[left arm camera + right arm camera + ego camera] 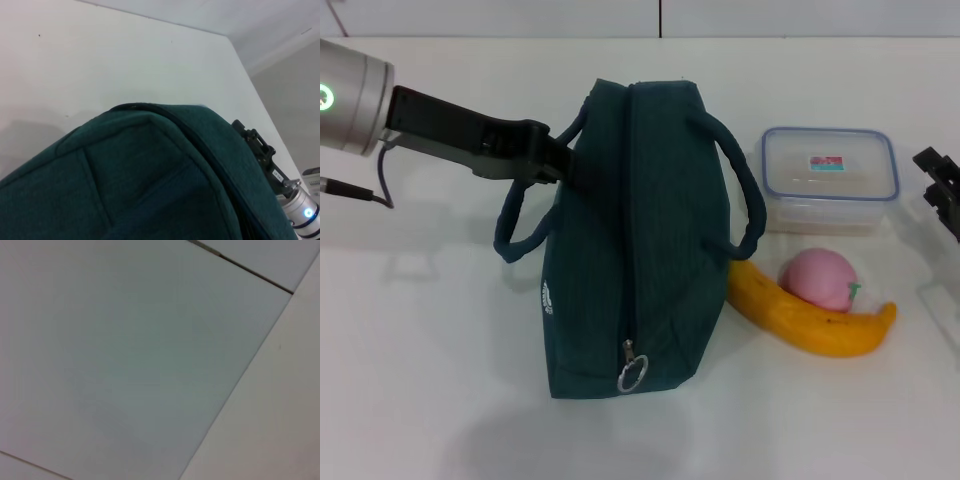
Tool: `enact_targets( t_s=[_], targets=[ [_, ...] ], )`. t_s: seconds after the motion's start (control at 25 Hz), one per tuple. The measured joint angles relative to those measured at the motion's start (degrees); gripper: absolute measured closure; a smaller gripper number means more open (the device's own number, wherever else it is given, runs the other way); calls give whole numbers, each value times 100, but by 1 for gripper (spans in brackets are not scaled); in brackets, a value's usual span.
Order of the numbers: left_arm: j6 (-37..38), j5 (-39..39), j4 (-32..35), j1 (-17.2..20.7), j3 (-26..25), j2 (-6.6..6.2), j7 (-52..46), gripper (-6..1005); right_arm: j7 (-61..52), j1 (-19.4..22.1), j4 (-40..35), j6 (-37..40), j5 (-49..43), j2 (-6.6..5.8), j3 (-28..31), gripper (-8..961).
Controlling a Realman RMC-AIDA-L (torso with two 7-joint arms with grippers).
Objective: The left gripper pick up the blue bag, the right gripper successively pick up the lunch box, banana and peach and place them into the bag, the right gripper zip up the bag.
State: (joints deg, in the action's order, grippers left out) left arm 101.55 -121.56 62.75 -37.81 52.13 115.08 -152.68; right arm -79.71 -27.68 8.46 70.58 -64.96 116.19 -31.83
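Observation:
The blue bag [630, 240] lies in the middle of the table with its zipper closed and the ring pull [632, 372] at the near end. My left gripper [558, 160] reaches in from the left and meets the bag's far left side, by the left handle [520, 235]. The bag [150, 180] fills the lower half of the left wrist view. A clear lunch box [830, 178] with a blue-rimmed lid stands right of the bag. Nearer to me lies the banana [810, 318], with the pink peach [818, 277] resting against it. My right gripper [942, 190] sits at the right edge, apart from everything.
The white table [430, 380] extends around the bag, with a wall line at the back. The right wrist view shows only a pale flat surface [125, 365]. The right gripper [260, 150] also shows beyond the bag in the left wrist view.

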Motion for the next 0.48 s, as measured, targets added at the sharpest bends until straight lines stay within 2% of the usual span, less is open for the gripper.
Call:
enact_targets(
  t_s=[0.48],
  targets=[
    [31, 0, 0, 19, 19, 57, 63, 940, -73, -424, 198, -316, -8, 0, 14, 332]
  ],
)
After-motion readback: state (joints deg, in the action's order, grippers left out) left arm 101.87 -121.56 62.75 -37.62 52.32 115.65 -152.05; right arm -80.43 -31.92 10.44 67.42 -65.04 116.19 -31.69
